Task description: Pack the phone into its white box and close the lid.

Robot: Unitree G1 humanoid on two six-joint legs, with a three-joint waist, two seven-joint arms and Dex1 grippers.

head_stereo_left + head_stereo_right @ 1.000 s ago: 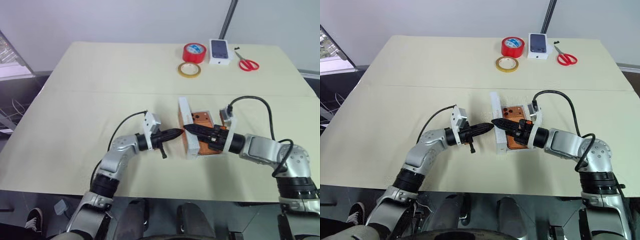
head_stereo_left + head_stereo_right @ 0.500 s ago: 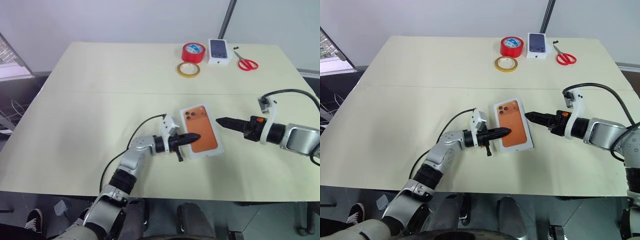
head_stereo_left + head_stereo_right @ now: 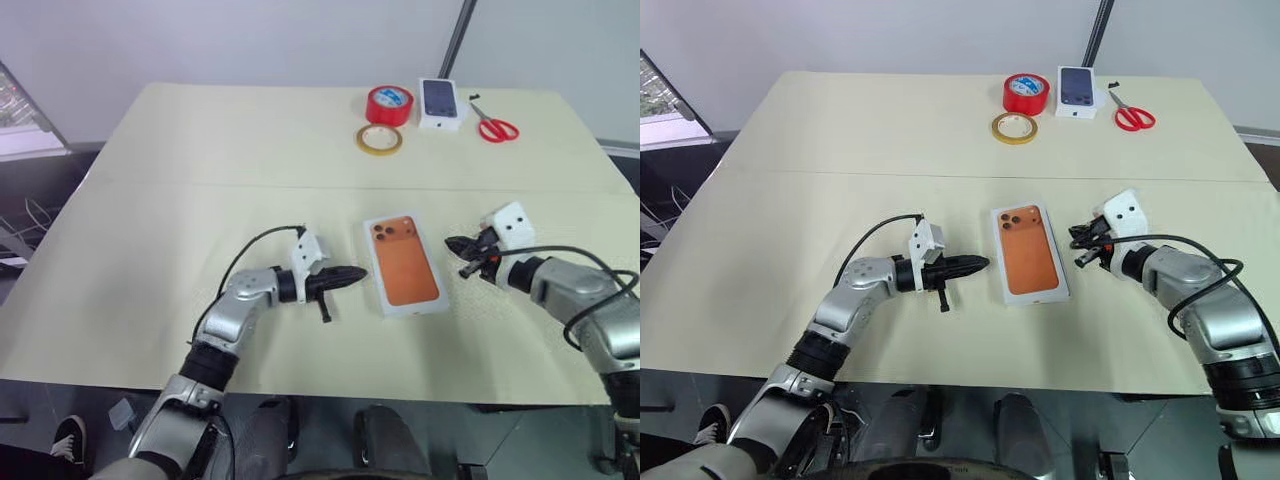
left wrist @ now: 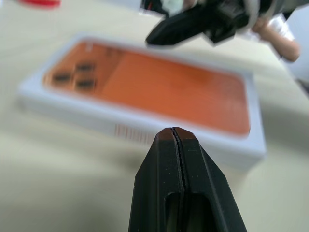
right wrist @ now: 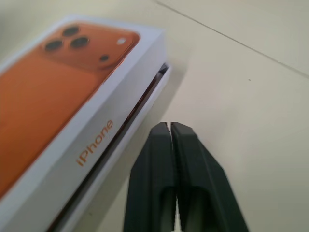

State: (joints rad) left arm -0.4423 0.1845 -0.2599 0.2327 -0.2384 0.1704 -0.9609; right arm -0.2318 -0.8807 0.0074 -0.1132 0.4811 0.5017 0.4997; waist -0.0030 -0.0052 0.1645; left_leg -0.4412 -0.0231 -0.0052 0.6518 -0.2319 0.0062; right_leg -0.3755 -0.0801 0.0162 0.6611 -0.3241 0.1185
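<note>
The lid, white with an orange phone pictured on top, lies flat over the white box in the middle of the table. A thin dark gap shows between them along one long side. The phone is hidden under the lid. My left gripper is shut and empty, pointing level at the box's left long side from a short way off. On the other side my right gripper is shut and empty too, tips close to the right long side without touching. The left wrist view has the right gripper beyond the lid.
At the table's far edge stand a red tape roll, a yellow tape ring, a small white box picturing a dark phone and red scissors. The beige table stretches wide to the left.
A second ago the lid stood on edge beside the uncovered phone, with the right gripper over it. The lid now lies closed. The right gripper drew away rightward, rolled and shut. The left gripper pushed in, then backed off.
</note>
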